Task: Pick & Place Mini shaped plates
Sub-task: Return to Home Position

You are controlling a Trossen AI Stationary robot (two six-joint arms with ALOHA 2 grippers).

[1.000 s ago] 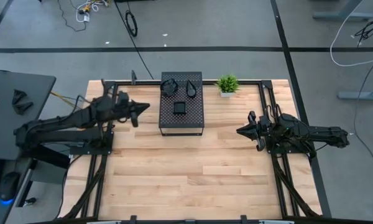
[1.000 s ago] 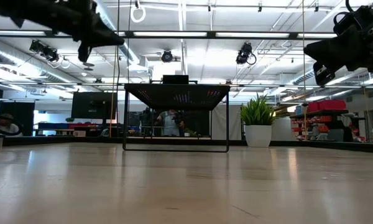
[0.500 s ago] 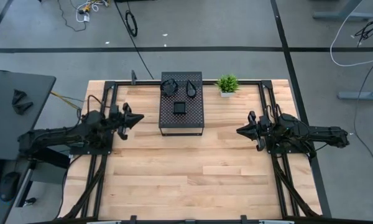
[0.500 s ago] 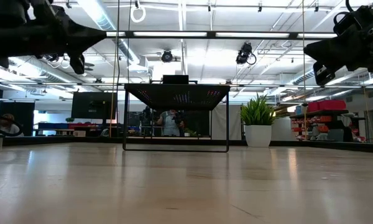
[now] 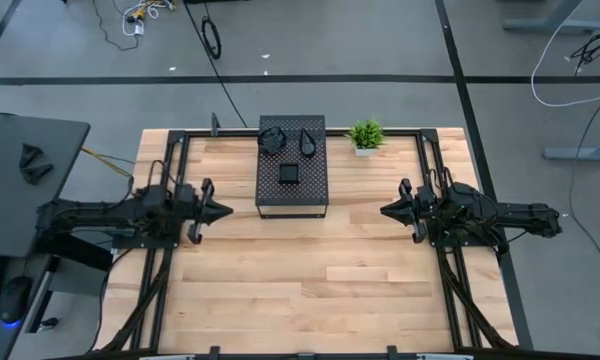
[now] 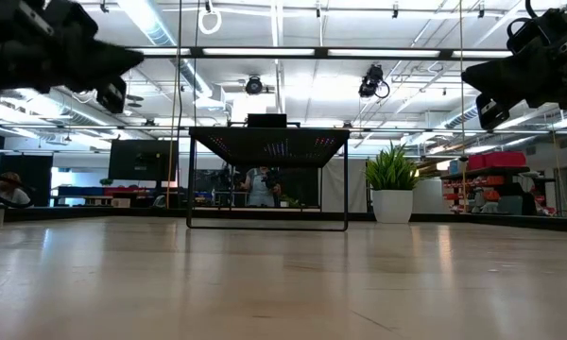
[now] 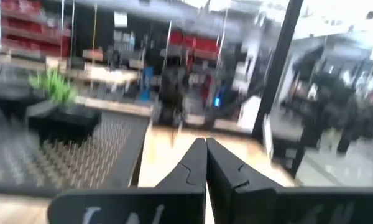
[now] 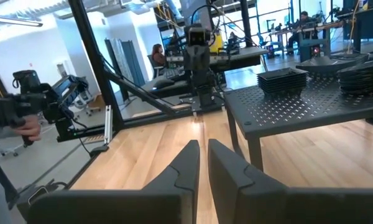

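The plates sit in three small piles on top of the black shelf (image 5: 291,195): a rounded pile (image 5: 271,139) and a teardrop pile (image 5: 307,141) at its far end, and a square pile (image 5: 289,173) nearer its middle. No plate is visible on the bare tabletop (image 5: 310,270) around the shelf, so the placing looks finished and only the retreat seems to be left.

The left arm (image 5: 130,212) is held high off the shelf's left side. Its jaws are pressed together and empty, pointing toward the shelf's near corner but apart from it. The right arm (image 5: 480,213) waits off the shelf's right side, farther from it. Its jaws are a thin slit apart, hold nothing, and point back toward the shelf.

To do this step well, the left arm should probably draw straight away from the shelf rather than swing across it. The shelf top stands above the tabletop on thin legs, and a bump to its edge could shake the glossy piles out of line. Keeping the jaws together and level should leave nothing to catch on the shelf's edge. The right arm's pose makes a fair pattern, so the left arm should likely settle into a matching pose on its own side. The small plant (image 5: 365,135), just beside the shelf's far right corner, lies out of either arm's way.
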